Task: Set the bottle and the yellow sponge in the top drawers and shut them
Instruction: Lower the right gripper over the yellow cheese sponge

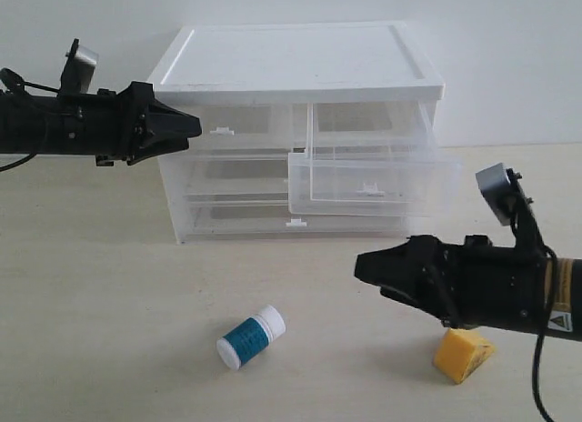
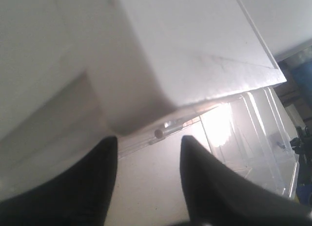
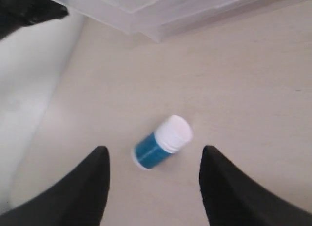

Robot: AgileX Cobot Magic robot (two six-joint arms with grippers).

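The bottle [image 1: 250,337], white with a teal label, lies on its side on the table, ahead of and below my right gripper [image 1: 359,267]. In the right wrist view the bottle [image 3: 163,142] shows beyond the open right gripper [image 3: 155,149], not held. The yellow sponge [image 1: 464,354] rests on the table under the right arm. The right top drawer [image 1: 373,176] is pulled out and looks empty. The left top drawer [image 1: 245,122] is closed. My left gripper [image 1: 195,126] hovers open just left of its white tab handle [image 1: 223,129]. Nothing sits between the left gripper's [image 2: 148,143] fingers.
The drawer unit has a flat white top [image 1: 291,63] and two full-width drawers [image 1: 236,217] below, both closed. A white wall stands behind it. The open drawer [image 2: 263,133] juts forward over the table on the right side.
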